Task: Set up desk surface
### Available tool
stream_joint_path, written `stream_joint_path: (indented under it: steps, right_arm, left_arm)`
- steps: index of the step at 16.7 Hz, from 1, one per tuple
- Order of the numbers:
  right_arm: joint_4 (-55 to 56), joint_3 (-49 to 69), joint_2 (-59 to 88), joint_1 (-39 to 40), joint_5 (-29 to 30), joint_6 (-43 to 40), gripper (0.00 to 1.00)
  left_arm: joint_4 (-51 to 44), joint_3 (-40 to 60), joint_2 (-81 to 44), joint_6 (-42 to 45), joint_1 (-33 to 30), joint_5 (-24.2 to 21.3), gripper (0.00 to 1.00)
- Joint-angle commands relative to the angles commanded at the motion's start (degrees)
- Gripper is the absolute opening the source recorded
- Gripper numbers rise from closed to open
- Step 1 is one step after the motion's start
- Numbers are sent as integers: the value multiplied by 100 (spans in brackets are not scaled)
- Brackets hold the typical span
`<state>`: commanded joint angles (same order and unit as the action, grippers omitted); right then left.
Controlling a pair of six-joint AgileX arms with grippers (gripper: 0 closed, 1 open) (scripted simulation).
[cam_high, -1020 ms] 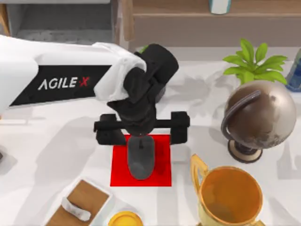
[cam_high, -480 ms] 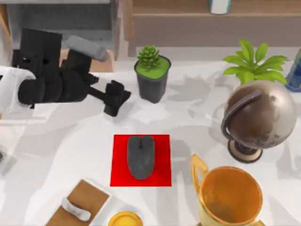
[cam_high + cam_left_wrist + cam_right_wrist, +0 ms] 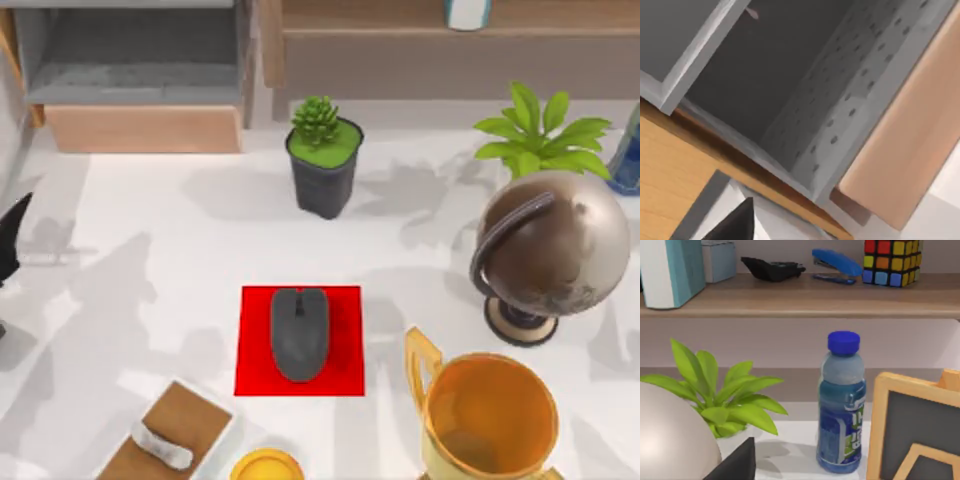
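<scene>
Worktop (image 3: 170, 250), white and broad, spreads across the top view. At its left edge I see a black sliver of my left pincer (image 3: 10, 240), mostly cut off; I cannot tell how its fingers stand or whether it holds anything. In the left wrist view a dark tip (image 3: 735, 225) pokes in below a grey drawer box (image 3: 790, 95) with a wood front; the drawer looks bare inside. In the right wrist view a similar dark tip (image 3: 737, 462) sits at the frame's lower edge; the right pincer's state I cannot tell either.

Near the middle of the worktop, a dark mouse (image 3: 299, 333) lies on a red mat (image 3: 345, 340). Behind it stands a black pot (image 3: 322, 180) holding a green succulent (image 3: 317, 120). To the right are a globe (image 3: 550, 250), a leafy plant (image 3: 540, 130) and a gold cup (image 3: 490, 415), cut off at the bottom. Blue-capped bottle (image 3: 841, 405) stands by a framed board (image 3: 915, 425). Shelf above it (image 3: 800, 297) carries a stapler (image 3: 836, 264) and a colour cube (image 3: 892, 261).
</scene>
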<state>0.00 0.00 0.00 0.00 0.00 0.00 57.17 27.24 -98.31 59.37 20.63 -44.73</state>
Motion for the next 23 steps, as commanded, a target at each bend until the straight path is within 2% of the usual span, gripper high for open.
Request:
stream_joint_path:
  steps: [4, 7, 10, 14, 23]
  right_arm:
    - [0, 0, 0, 0, 0, 0, 100]
    - [0, 0, 0, 0, 0, 0, 100]
    - [0, 0, 0, 0, 0, 0, 100]
    - [0, 0, 0, 0, 0, 0, 100]
    - [0, 0, 0, 0, 0, 0, 100]
  left_arm:
    - [1933, -419, -519, 1961, 1430, -217, 100]
    - [2781, -314, -1221, 2833, 1931, -38, 100]
    - [3110, -217, -1580, 3178, 2057, 110, 100]
    - [3110, -217, -1580, 3178, 2057, 110, 100]
    - [2848, 232, -1756, 3171, 1712, 452, 100]
